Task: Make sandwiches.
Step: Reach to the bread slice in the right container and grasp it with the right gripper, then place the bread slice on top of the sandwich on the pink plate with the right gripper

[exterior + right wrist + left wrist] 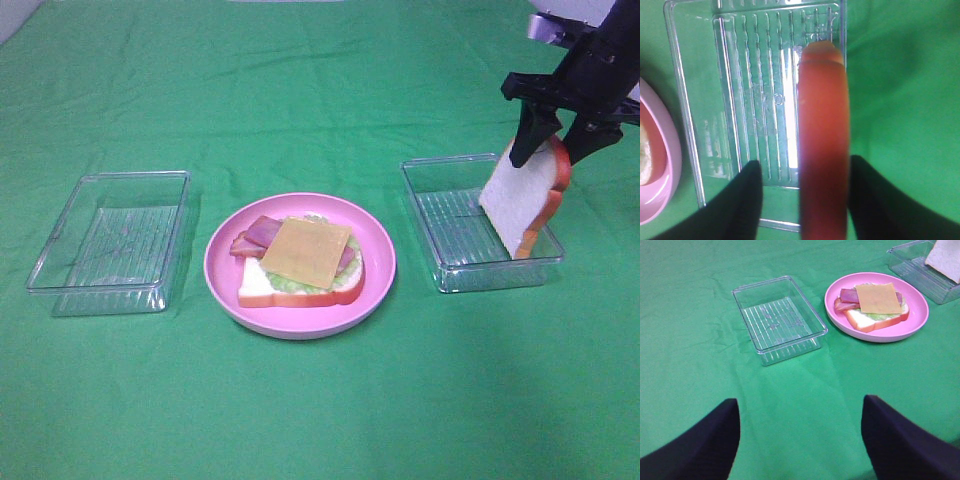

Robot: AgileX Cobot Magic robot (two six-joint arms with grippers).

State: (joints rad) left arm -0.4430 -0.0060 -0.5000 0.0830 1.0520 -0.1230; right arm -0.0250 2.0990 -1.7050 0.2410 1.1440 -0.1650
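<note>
Nearest on the desk [320, 400], the pink plate [375, 290] holds the open stack: bottom bread slice [255, 288], lettuce [300, 284], bacon strips [255, 236] and cheese square [307, 252] on top. Beyond it to the right, the right gripper [556, 150] is closing on the top bread slice [518, 200] by its crust, standing on edge in the clear tray [440, 255]; the left gripper [800, 440] stands wide and empty. To finish well, lift it clear of the tray wall, turn it flat, and lower it squarely over the cheese before releasing.

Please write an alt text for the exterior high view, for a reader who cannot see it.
The right pincer is closing on a bread slice on edge in a clear plastic tray. In the centre, a pink plate carries an open sandwich topped with cheese; another clear tray lies left.
</note>
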